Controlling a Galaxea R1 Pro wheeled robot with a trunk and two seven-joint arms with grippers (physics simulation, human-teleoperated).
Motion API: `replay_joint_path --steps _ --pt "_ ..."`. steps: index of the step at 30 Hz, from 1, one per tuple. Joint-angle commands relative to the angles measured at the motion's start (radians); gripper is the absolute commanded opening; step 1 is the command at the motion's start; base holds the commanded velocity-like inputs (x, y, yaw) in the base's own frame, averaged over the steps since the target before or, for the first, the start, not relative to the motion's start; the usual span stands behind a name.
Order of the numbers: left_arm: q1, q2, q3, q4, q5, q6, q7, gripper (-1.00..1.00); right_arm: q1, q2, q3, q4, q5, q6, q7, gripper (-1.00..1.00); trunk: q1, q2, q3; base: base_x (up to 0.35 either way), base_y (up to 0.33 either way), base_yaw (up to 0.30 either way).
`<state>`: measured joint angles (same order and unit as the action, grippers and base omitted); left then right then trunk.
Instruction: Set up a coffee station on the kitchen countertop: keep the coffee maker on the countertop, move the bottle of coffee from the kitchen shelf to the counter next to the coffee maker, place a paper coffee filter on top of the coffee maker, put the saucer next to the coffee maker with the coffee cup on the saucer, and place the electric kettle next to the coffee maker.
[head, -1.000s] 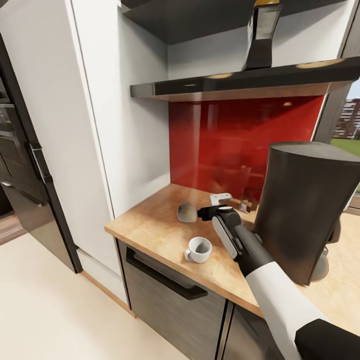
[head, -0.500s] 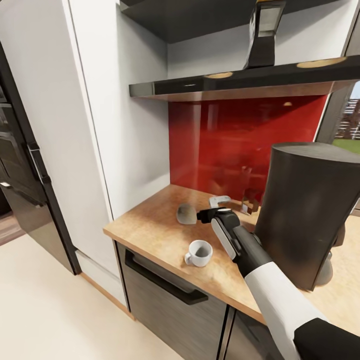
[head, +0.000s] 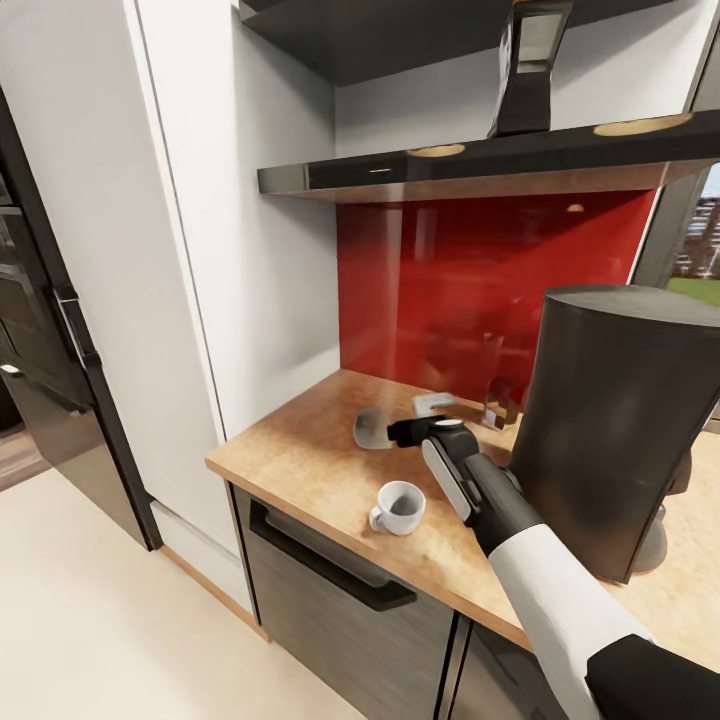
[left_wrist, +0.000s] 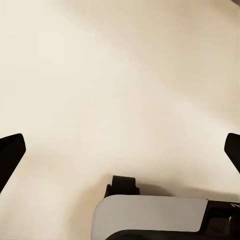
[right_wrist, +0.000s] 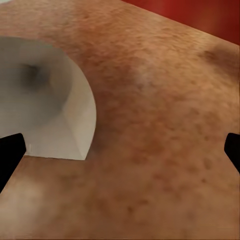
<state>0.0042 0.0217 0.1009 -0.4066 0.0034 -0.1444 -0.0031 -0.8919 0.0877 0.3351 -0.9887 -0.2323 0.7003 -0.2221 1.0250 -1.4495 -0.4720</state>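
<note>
Small white-grey pleated paper coffee filter (head: 372, 427), lying on the light-brown speckled kitchen countertop (head: 300, 450) near the red splashback, just off to one side of the right gripper (right_wrist: 120, 150), jaws spread wide, empty, closing from alongside.

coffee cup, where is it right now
In the head view the coffee cup stands upright near the front edge of the kitchen countertop, left of the coffee maker.
</note>
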Motion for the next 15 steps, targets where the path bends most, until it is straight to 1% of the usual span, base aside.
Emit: replay_joint_path --steps 1,8,9,11,15 --pt "0.000 0.000 0.002 -0.001 0.000 -0.001 -0.001 1.00 -0.001 0.000 0.002 0.000 -0.010 0.002 0.007 1.00 0.000 -0.001 -0.001 0.000 0.000 0.000" --pt "0.000 0.000 0.002 -0.001 0.000 -0.002 -0.001 1.00 -0.001 0.000 0.002 0.027 -0.010 -0.003 0.033 1.00 0.000 -0.001 -0.001 0.000 0.000 0.000" --pt "0.000 0.000 0.002 -0.001 0.000 -0.002 -0.001 1.00 -0.001 0.000 0.002 0.036 -0.009 -0.024 0.035 1.00 0.000 -0.001 -0.001 0.006 0.000 0.000" --pt "0.000 0.000 0.002 -0.001 0.000 -0.002 -0.001 1.00 -0.001 0.000 0.001 0.040 -0.008 -0.040 0.035 1.00 0.000 -0.001 -0.001 0.035 0.000 0.000" --pt "0.000 0.000 0.002 -0.001 0.000 -0.001 -0.001 1.00 -0.001 0.000 0.001 0.056 -0.006 -0.064 0.036 1.00 0.000 -0.001 -0.001 0.139 0.000 0.000"
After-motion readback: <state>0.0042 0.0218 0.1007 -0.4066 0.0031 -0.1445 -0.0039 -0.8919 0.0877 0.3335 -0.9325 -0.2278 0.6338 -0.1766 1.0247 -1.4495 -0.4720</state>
